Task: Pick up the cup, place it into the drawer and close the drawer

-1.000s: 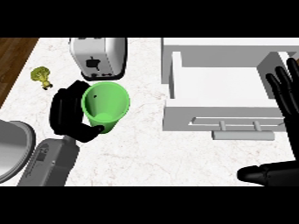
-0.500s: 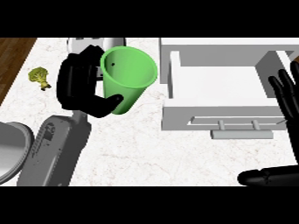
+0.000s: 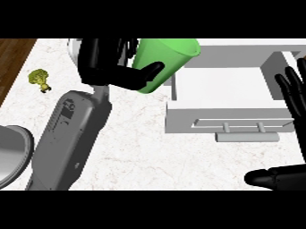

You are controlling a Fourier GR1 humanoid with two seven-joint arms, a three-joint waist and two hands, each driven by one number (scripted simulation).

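My left hand (image 3: 112,67) is curled round a green cup (image 3: 163,61) and holds it lifted above the counter, at the left edge of the open white drawer (image 3: 228,116). The cup's mouth tilts toward the drawer. The drawer is pulled out, its inside showing bare, with a handle (image 3: 244,127) on its front. My right hand (image 3: 304,103) stays open at the view's right edge, fingers up, beside the drawer's right wall.
A toaster (image 3: 74,44) is mostly hidden behind my left hand at the back. A small piece of broccoli (image 3: 40,79) lies on the marble counter at left. A grey round object (image 3: 0,156) shows at the lower left. Wood floor lies beyond the counter's left edge.
My left hand has lifted the green cup and carried it up and to the right, to the drawer's left edge. The right hand has barely moved.
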